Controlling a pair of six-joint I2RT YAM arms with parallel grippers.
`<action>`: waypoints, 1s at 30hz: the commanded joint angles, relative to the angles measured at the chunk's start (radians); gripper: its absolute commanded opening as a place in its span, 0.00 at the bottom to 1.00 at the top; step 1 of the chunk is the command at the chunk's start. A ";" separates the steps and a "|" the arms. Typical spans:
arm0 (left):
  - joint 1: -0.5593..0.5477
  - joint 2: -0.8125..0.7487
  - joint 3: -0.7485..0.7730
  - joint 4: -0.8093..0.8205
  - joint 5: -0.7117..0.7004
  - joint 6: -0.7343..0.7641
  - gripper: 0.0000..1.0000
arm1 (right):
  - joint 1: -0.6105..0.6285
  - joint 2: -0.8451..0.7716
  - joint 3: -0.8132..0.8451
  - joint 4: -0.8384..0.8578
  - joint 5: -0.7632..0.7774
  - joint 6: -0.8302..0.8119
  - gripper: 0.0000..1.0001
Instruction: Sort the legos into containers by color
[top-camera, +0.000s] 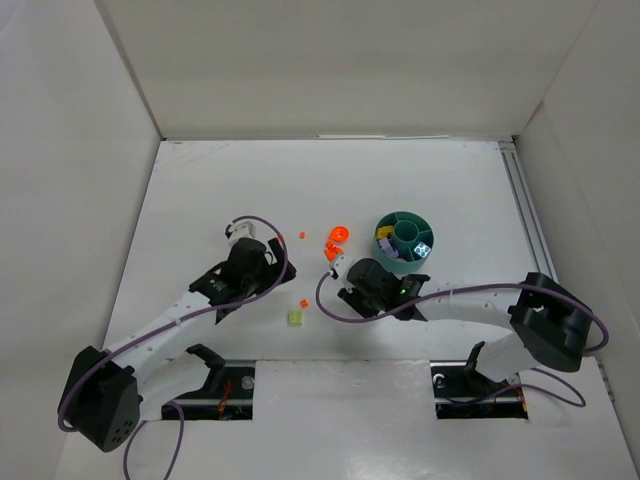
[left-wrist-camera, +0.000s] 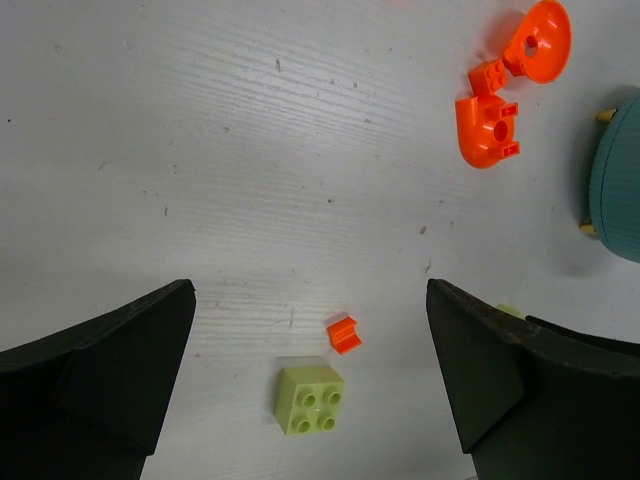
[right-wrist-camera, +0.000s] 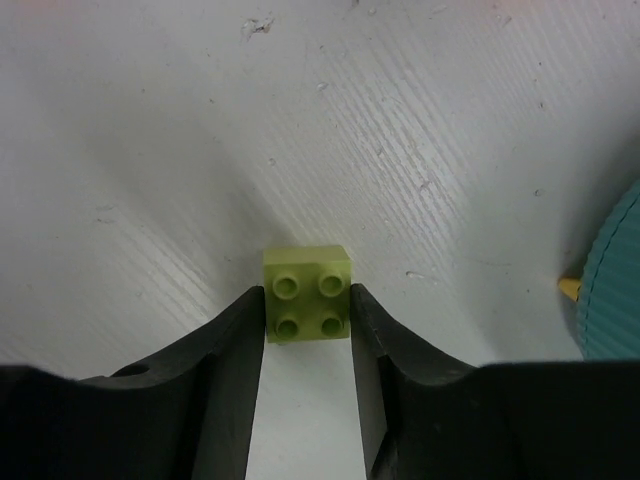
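Observation:
My right gripper (right-wrist-camera: 307, 300) is shut on a pale yellow-green brick (right-wrist-camera: 306, 280), studs facing the camera, one jaw against each side. In the top view the right gripper (top-camera: 346, 292) is left of the teal dish (top-camera: 405, 237). My left gripper (left-wrist-camera: 308, 290) is open wide and empty above a second yellow-green brick (left-wrist-camera: 308, 399) and a tiny orange bit (left-wrist-camera: 343, 333). These also show in the top view as the brick (top-camera: 296, 318) and the bit (top-camera: 303, 301). The left gripper (top-camera: 255, 285) is up and left of them. Round orange pieces (left-wrist-camera: 490, 125) lie further off.
The dish holds several bricks in its compartments; its edge shows in the left wrist view (left-wrist-camera: 615, 180) and the right wrist view (right-wrist-camera: 615, 290). Orange pieces (top-camera: 337, 240) lie left of the dish, and two tiny orange bits (top-camera: 290, 236) lie further left. White walls enclose the table.

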 joint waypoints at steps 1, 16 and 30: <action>-0.002 -0.024 -0.015 0.002 -0.018 -0.007 1.00 | 0.006 0.010 0.015 0.055 -0.009 0.007 0.42; -0.002 -0.033 0.004 0.013 0.003 0.024 1.00 | -0.060 -0.188 0.101 0.046 -0.046 -0.149 0.32; -0.002 0.019 0.067 0.043 0.023 0.076 1.00 | -0.606 -0.312 0.215 -0.016 -0.168 -0.271 0.31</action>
